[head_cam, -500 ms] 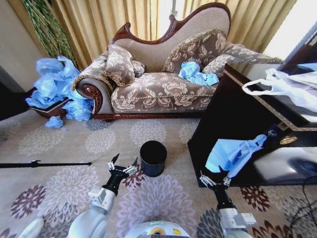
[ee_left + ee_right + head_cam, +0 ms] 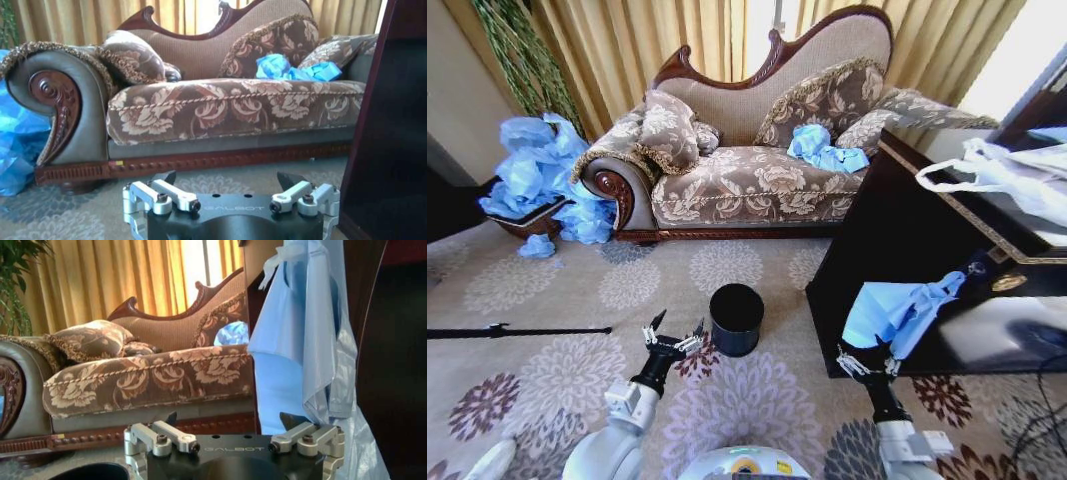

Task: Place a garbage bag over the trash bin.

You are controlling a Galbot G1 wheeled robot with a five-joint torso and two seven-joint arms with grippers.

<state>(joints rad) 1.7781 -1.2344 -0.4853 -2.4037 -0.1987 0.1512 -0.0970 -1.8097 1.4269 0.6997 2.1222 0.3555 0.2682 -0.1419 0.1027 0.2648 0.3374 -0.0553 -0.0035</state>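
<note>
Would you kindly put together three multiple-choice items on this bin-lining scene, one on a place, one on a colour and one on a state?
1. Where does the trash bin stand?
A. on the sofa
B. on the carpet, between the two grippers
C. on top of the cabinet

2. What colour is the garbage bag hanging against the cabinet front?
A. light blue
B. black
C. yellow

3. How is the left gripper?
A. shut on the bag
B. shut on the bin's rim
C. open, holding nothing

Key: 1 B, the bin sits on the floral carpet; 2 A, the film is pale blue above the right gripper; 3 C, its fingers are spread apart, beside the bin.
</note>
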